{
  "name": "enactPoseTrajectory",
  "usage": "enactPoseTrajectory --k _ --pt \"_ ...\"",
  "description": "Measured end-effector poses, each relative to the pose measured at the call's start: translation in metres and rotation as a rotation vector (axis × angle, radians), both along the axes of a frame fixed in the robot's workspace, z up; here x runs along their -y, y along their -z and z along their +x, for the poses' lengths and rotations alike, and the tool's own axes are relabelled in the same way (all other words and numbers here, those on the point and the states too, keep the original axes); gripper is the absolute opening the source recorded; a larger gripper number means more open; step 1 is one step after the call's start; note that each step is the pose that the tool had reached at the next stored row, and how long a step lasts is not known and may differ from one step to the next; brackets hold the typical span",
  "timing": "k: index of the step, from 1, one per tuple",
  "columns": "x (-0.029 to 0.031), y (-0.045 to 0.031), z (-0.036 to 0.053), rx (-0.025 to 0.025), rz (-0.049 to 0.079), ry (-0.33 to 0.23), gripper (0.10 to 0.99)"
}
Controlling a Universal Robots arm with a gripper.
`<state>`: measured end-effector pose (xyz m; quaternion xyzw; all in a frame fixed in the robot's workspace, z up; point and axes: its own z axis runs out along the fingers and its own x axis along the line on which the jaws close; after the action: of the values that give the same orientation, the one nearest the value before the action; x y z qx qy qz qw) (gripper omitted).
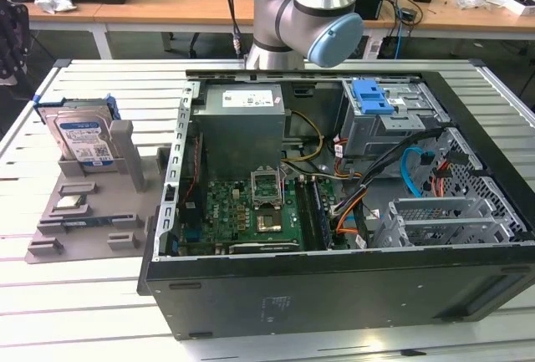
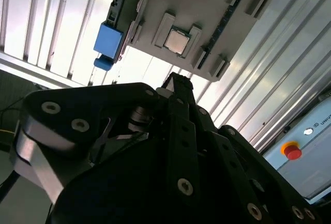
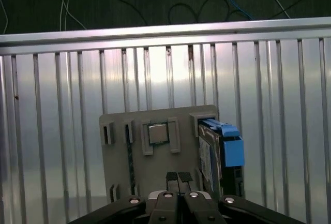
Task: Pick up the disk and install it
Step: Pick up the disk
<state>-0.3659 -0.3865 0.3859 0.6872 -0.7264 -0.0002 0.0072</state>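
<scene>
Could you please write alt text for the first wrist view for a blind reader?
The gripper, shut and empty, points at a grey holder on a slatted metal table. The disk stands on edge in the holder, beside a processor chip.

The exterior view looks down from well off, across the open computer case [image 1: 334,211]. Both wrist views sit close behind the claw [image 3: 178,177], looking past its tips. All three share the grey holder [image 3: 119,157] beyond those tips.
</scene>
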Motion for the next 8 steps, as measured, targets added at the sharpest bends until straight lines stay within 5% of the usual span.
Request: enactPoseTrajectory --k 3,8 --pt "0.0000 0.0000 0.0000 0.0000 0.000 -0.001 0.169" --pt "0.0000 0.0000 0.0000 -0.0001 0.000 -0.002 0.416"
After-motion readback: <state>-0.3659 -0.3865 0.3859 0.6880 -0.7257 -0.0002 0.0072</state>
